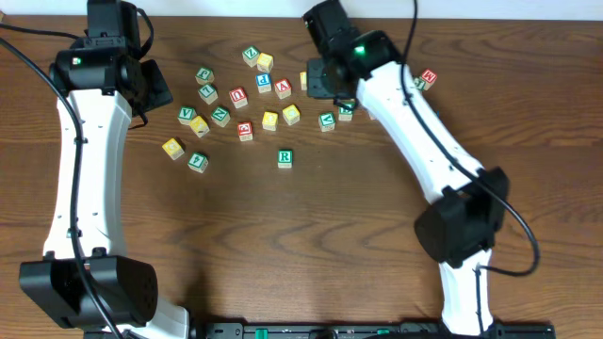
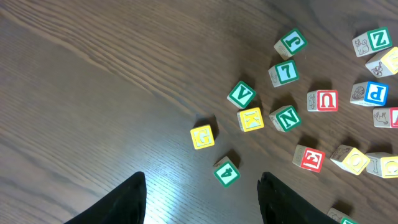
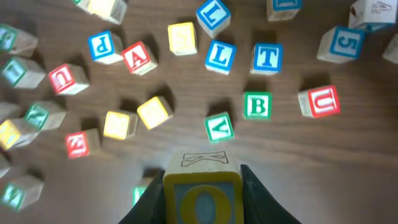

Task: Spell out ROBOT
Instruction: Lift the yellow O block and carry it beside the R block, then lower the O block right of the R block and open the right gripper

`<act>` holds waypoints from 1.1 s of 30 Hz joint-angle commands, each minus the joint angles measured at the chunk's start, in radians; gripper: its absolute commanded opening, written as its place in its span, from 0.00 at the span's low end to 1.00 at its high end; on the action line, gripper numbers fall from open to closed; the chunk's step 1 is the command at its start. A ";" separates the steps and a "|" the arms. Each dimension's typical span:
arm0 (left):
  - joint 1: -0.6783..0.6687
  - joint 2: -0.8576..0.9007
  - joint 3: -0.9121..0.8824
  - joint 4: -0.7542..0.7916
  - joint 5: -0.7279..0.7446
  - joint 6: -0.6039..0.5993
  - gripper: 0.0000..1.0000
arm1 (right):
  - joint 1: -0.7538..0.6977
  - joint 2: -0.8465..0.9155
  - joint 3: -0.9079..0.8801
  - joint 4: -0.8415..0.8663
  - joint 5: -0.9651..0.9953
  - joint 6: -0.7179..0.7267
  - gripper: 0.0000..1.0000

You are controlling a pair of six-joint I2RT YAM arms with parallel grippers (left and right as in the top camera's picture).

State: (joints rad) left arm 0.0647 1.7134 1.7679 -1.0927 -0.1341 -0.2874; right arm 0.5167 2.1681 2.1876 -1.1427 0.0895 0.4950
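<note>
My right gripper (image 3: 202, 199) is shut on a yellow block with a yellow O on blue (image 3: 202, 193) and a K on its top face. It holds the block above the table, over the block cluster (image 1: 318, 83). A green R block (image 1: 285, 157) sits alone in front of the cluster. A green B block (image 3: 257, 106) and a blue T block (image 3: 267, 58) lie beyond the held block. My left gripper (image 2: 202, 202) is open and empty, at the left of the cluster (image 1: 151, 89).
Many loose letter blocks lie scattered across the far middle of the table: a red U (image 3: 319, 101), a green V (image 3: 219, 127), a blue L (image 3: 221, 56), a red A (image 3: 138, 57), a yellow G (image 2: 203, 136). A red block (image 1: 427, 76) lies at the far right.
</note>
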 commanded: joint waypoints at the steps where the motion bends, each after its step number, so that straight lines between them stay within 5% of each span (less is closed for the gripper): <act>1: 0.002 0.010 0.007 -0.002 -0.013 0.005 0.57 | 0.012 0.016 -0.003 -0.066 -0.062 -0.014 0.11; 33: 0.002 0.011 0.007 -0.002 -0.013 0.002 0.57 | 0.154 0.028 -0.517 0.333 -0.027 0.119 0.16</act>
State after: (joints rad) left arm 0.0647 1.7134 1.7679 -1.0927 -0.1341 -0.2874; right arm 0.6636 2.1857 1.6814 -0.8219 0.0280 0.5877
